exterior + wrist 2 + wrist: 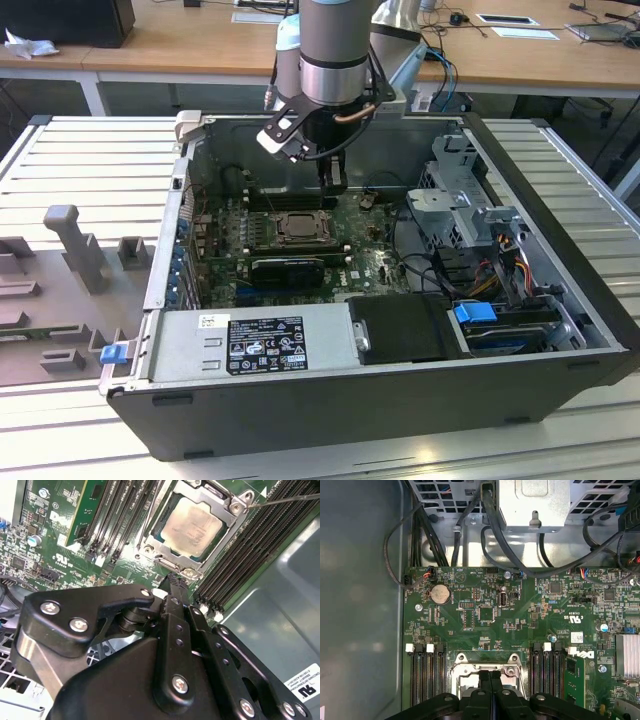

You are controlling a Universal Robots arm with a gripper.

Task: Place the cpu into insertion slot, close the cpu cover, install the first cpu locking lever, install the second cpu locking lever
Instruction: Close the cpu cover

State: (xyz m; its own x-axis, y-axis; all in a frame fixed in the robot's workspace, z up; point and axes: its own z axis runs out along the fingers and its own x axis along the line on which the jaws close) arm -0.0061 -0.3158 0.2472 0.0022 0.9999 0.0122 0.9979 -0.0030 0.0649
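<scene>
– Where do we have the chip (192, 527)?

– In the socket (298, 228). It lies flat, its pale metal top facing up off the green board (485, 630). It is near enough square that we cannot give it a real long axis; its edges run in line with the memory slots (240, 555) on either side of the socket.

– And the cover (157, 527)?

– Down over the socket, we judge. Its frame sits around the chip, and the metal top shows through the window. That would pin the chip so it cannot lift.

– What is our gripper (172, 580) holding?

– Nothing that we can see. In both wrist views the two fingers are pressed together with no gap, and their tips hang just above the socket's near edge. Pressed together like that, they make one narrow point, which we reckon suits pushing a thin wire better than pinching it.

– Which wire?

– A thin lever (285, 499) starts at one socket corner. Its long axis runs away from the socket, across the memory slots, rather than along the socket's side. So we take it as not latched.

– And the arm?

– In the exterior view it comes straight down into the open case (560, 230), the gripper just behind the socket.
</scene>
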